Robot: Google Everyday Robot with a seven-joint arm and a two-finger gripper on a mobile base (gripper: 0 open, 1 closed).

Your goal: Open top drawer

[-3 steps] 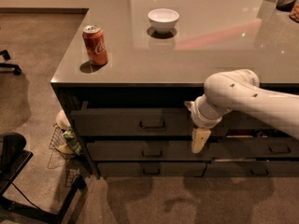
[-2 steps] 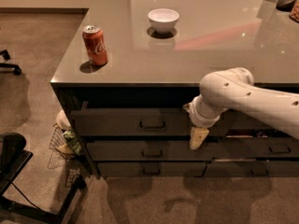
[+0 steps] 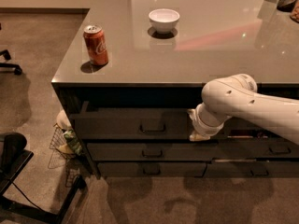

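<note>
The top drawer [image 3: 117, 124] is the tall dark front under the grey countertop, with a small rectangular metal pull handle [image 3: 153, 126] at its centre. Its front stands slightly proud of the cabinet, and its inside is not visible. My white arm reaches in from the right. My gripper [image 3: 198, 135] hangs at the drawer's lower right corner, to the right of the handle and apart from it, and points downward close to the drawer fronts.
A red soda can [image 3: 96, 45] and a white bowl [image 3: 164, 20] stand on the countertop [image 3: 215, 50]. Two slimmer drawers [image 3: 152, 151] lie below the top drawer. A wire basket [image 3: 65, 143] sits at the cabinet's left corner. A black chair base [image 3: 14, 160] is on the carpet at lower left.
My gripper has sunk a little and drawn in toward the drawer fronts, so less of it hangs below the wrist. The drawer has slid out slightly.
</note>
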